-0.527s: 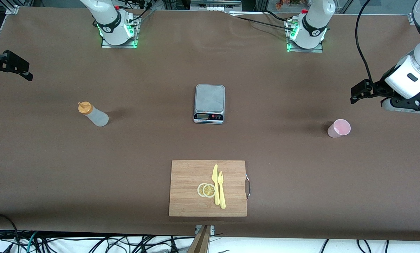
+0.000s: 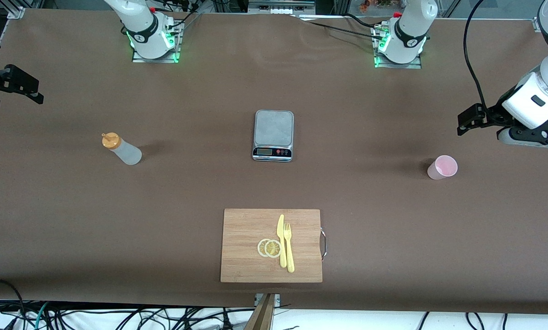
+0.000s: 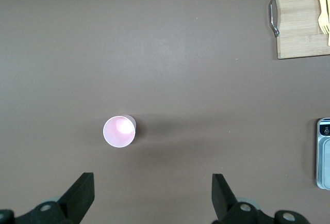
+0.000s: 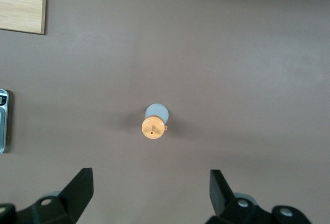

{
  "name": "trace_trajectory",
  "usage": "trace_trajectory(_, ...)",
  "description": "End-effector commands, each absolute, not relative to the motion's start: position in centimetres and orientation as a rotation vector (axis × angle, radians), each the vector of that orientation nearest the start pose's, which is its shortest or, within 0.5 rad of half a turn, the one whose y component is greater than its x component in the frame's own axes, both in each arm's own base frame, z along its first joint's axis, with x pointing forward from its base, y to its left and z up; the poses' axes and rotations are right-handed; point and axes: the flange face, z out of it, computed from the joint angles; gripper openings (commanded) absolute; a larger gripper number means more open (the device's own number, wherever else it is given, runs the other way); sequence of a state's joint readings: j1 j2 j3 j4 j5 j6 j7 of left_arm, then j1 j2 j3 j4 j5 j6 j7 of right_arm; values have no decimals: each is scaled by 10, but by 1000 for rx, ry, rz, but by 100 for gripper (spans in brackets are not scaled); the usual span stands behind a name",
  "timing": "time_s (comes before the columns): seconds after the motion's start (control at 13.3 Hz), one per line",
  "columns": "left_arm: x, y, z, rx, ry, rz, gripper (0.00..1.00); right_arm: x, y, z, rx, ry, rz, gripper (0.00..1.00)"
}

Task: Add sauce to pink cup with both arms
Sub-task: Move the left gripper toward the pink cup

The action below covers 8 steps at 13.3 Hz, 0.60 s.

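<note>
Sauce bottle (image 2: 121, 149) stands upright toward the right arm's end, right gripper (image 4: 147, 195) spread wide above the table near it. Pink cup (image 2: 442, 167) sits by the left gripper (image 3: 149, 195) (also spread, empty), so each arm takes its nearest.

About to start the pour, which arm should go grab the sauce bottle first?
The right arm. Its open right gripper hangs at the table end where the sauce bottle stands; the open left gripper is up by the pink cup.

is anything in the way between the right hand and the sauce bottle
Nothing visible. The open right hand hangs above the sauce bottle, which stands alone on bare table; the scale sits well off toward the table's middle.
</note>
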State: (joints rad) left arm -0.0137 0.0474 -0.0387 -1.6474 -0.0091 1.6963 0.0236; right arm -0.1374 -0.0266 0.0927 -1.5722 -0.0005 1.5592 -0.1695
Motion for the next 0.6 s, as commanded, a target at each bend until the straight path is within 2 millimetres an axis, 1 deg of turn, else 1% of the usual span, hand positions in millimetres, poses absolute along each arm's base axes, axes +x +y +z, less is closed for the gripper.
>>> trace_trajectory(0.0, 578, -30, 577, -3138, 123, 2, 100, 540, -21, 646, -3126, -205, -28, 100)
trace_trajectory(0.3, 579, -29, 575, -3140, 118, 5, 100, 541, -21, 642, -3124, -210, -9, 100)
trace_trajectory(0.38, 580, -27, 571, -3140, 113, 19, 100, 541, -21, 642, -3124, -207, -6, 100)
trace_trajectory(0.53, 588, -17, 554, -3139, 90, 62, 100, 540, -20, 643, -3122, -202, -7, 100)
